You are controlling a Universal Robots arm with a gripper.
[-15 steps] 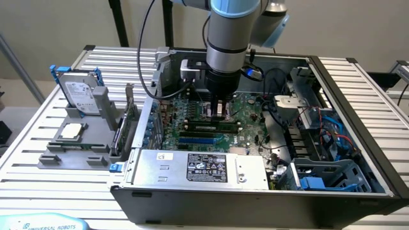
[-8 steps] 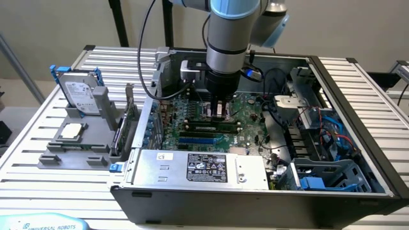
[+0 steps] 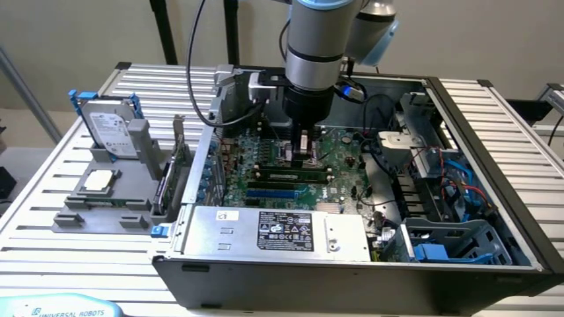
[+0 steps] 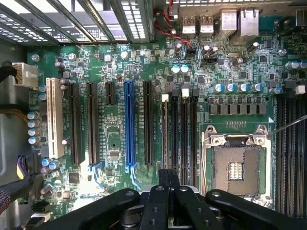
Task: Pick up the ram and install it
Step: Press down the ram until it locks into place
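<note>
The ram [image 3: 287, 176] is a narrow green stick with black chips. It sits along a black slot on the motherboard [image 3: 339, 145] inside the open case, seen edge-on in the wrist view as the ram [image 4: 165, 129] under a white latch. My gripper [image 3: 302, 157] hangs just over the board, right behind the stick in the exterior view. In the wrist view my gripper [image 4: 168, 173] has its black fingers pressed together, shut, with nothing between them.
The case wall [image 3: 493, 165] rings the board. A power supply [image 3: 277, 228] lies at the front and cables [image 3: 440, 178] on the exterior view's right. The bare CPU socket [image 4: 237, 167] and a blue slot [image 4: 128, 122] flank the ram slots. A hard drive [image 3: 113, 132] and expansion card [image 3: 179, 165] stand outside.
</note>
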